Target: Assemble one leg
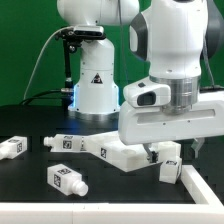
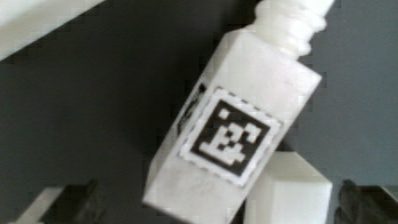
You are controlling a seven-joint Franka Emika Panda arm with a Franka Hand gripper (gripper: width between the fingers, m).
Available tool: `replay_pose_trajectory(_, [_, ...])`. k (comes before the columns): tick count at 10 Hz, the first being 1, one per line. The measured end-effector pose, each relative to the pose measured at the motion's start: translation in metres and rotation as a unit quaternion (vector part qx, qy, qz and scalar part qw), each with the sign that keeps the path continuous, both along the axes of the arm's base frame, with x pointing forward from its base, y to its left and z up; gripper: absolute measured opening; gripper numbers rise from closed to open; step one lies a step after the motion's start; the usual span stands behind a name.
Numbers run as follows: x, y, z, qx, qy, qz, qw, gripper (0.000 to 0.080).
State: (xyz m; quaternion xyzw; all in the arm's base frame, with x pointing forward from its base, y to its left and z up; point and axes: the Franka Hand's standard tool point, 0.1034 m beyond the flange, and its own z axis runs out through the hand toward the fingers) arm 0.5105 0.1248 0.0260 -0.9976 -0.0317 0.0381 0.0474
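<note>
Several white legs with black-and-white tags lie on the dark table. The white tabletop lies just to the exterior view's left of my gripper (image 1: 162, 155). A leg (image 1: 168, 168) sits right below the fingers. In the wrist view a leg (image 2: 231, 110) fills the frame, tag facing up and screw tip pointing away. Its near end reaches between my dark fingertips (image 2: 71, 205), which stand far apart at the frame's edges. A second white piece (image 2: 294, 195) lies beside that end. My gripper (image 2: 222, 212) is open and grips nothing.
Other legs lie at the exterior view's left (image 1: 10, 147), in the middle (image 1: 65, 143) and at the front (image 1: 65, 181). A white raised strip (image 1: 198, 188) runs along the front right. The robot base (image 1: 95, 85) stands behind.
</note>
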Motion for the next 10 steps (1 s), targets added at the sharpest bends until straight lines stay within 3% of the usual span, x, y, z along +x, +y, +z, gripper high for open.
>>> replay_pose_trajectory(2, [-0.0071,0.0044,-0.0145,0.000,-0.002,0.002,1.000,0.0650])
replay_pose_trajectory(3, [-0.0068,0.0045,-0.0143,0.000,-0.002,0.003,1.000,0.0650])
replay_pose_trajectory(4, [-0.0068,0.0046,-0.0144,0.000,-0.002,0.003,1.000,0.0526])
replay_pose_trajectory(5, [-0.0068,0.0045,-0.0144,0.000,-0.002,0.003,1.000,0.0526])
replay_pose_trajectory(7, [-0.0058,-0.0010,-0.0148,-0.002,-0.002,-0.001,1.000,0.0284])
replay_pose_trajectory(10, [-0.0034,0.0002,-0.0089,-0.002,-0.003,0.000,1.000,0.0284])
